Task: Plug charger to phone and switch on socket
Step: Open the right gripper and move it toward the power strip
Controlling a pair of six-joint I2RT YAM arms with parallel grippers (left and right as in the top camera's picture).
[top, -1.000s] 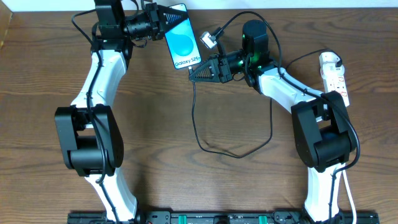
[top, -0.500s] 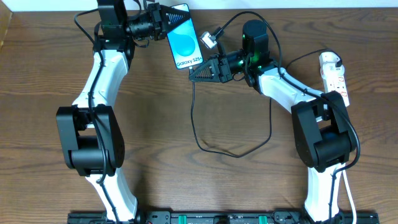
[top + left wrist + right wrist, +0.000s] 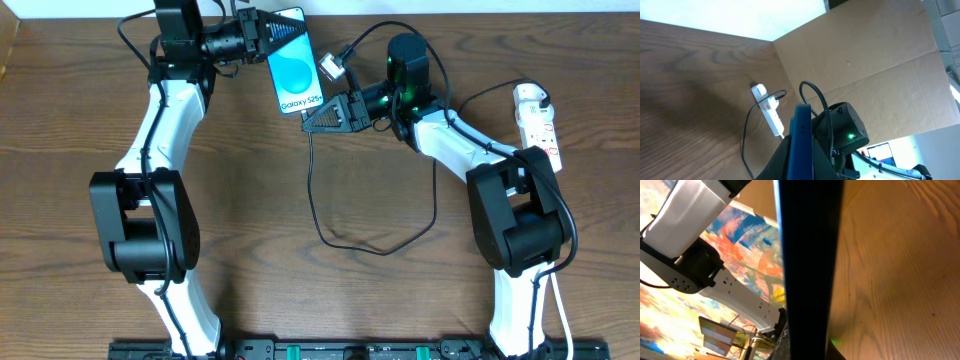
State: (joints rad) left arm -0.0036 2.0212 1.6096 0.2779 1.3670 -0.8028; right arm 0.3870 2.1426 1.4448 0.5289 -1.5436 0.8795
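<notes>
Blue-cyan on its screen, the phone [image 3: 295, 70] is held off the wooden table [image 3: 330, 300] near its far edge. Its upper end is clamped between the closed jaws of the left gripper [image 3: 268, 38], so that the lower edge, where the port is judged to lie, is presented to the right arm. The right gripper [image 3: 312, 122] is placed just beside that edge, its jaws pinched narrowly on the end of the charger [image 3: 311, 180]. The plug tip is hidden, so seating cannot be confirmed. The cable's slack is left in a loose loop on the wood, which should let the tip be steered freely. The socket [image 3: 537, 125] lies well apart at the right side, its switch judged a later step
</notes>
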